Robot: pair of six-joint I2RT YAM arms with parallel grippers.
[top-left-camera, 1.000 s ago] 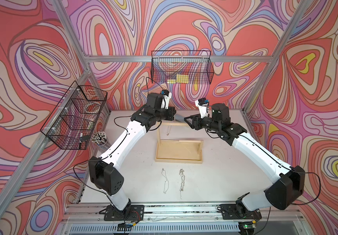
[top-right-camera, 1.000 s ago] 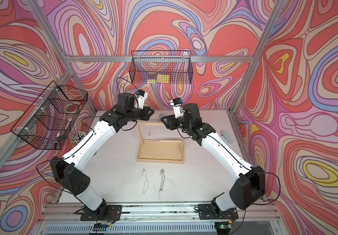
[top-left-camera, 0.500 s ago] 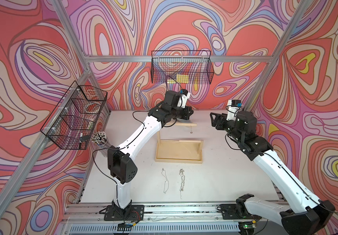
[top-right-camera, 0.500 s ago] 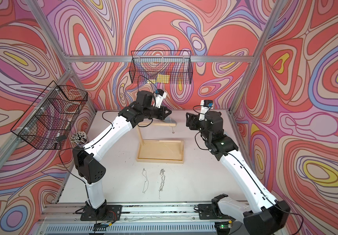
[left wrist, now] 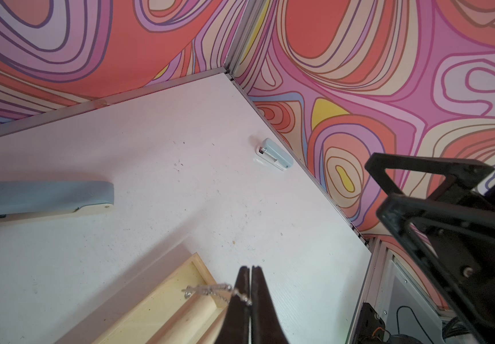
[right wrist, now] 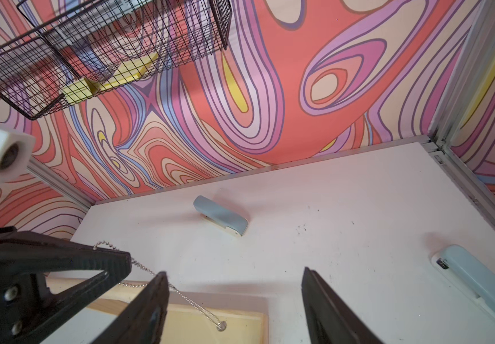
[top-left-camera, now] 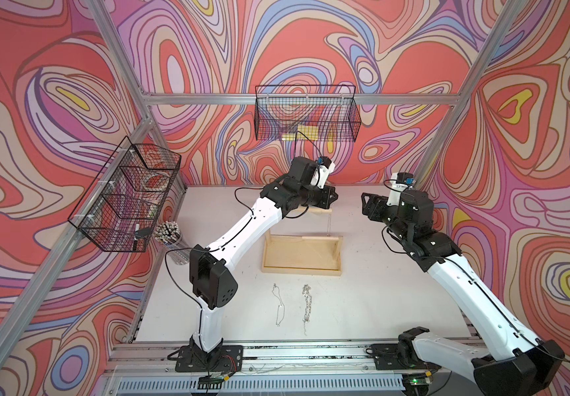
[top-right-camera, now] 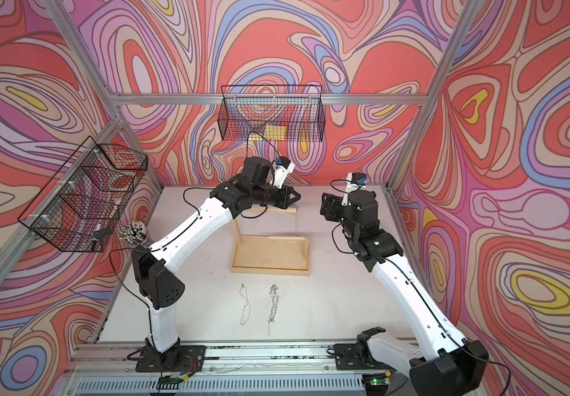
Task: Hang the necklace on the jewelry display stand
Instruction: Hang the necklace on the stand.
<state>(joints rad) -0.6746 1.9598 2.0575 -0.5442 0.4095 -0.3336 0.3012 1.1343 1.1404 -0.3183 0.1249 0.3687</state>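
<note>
Two grippers flank the jewelry display stand [top-left-camera: 300, 271]: the left gripper [left wrist: 250, 269] pinches the bead necklace [left wrist: 209, 288] tight, apparently at the end of the top bar [top-left-camera: 319, 211], while the right gripper [right wrist: 234, 275], jaws wide and empty, hovers just beside it.

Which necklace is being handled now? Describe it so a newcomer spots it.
Find the pale wooden stand on the white table. At its top bar the left gripper is shut on a thin ball chain. Unlike the fine chain and chunky chain lying flat in front, it dangles in the air.
</note>
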